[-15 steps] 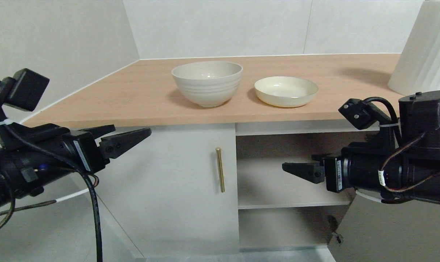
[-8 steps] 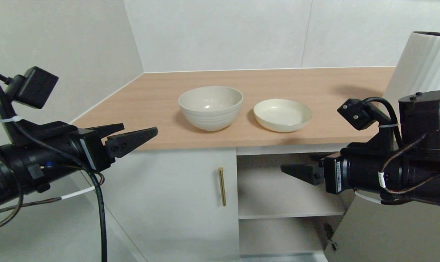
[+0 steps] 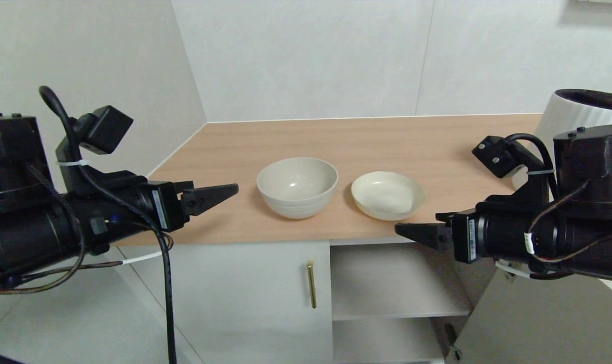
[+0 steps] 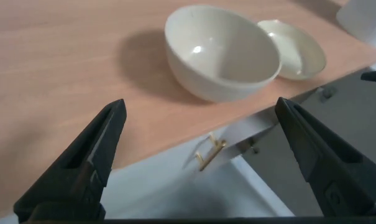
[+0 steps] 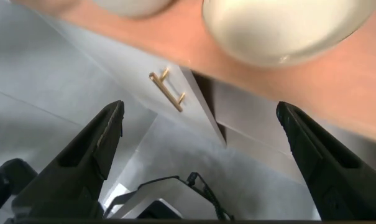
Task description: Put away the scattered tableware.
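- Left gripper [image 3: 230, 191] is hovering near the front left corner of the countertop [image 3: 366, 146]. Its jaws are standing wide apart and gripping nothing. It is pointing toward the deep bowl [image 3: 297, 186], apart from it.
- Right gripper [image 3: 402, 230] is hanging at the countertop's front edge, just in front of the shallow dish [image 3: 387, 194]. Its jaws are likewise spread wide and empty.
- White cabinet door [image 3: 235, 293] is sitting shut below the counter, carrying a slim brass bar handle [image 3: 311, 284]. Beside it, an open compartment is showing a flat shelf [image 3: 397, 308].
- Deep bowl, round, glossy and off-white with faint ribbing on its outer wall, is sitting upright on the wood-grain countertop near the front edge.
- Shallow dish, cream and smooth, is sitting just beside the bowl on its right, not touching.
- White ribbed cylinder [image 3: 574, 108] is standing farther back on the right.
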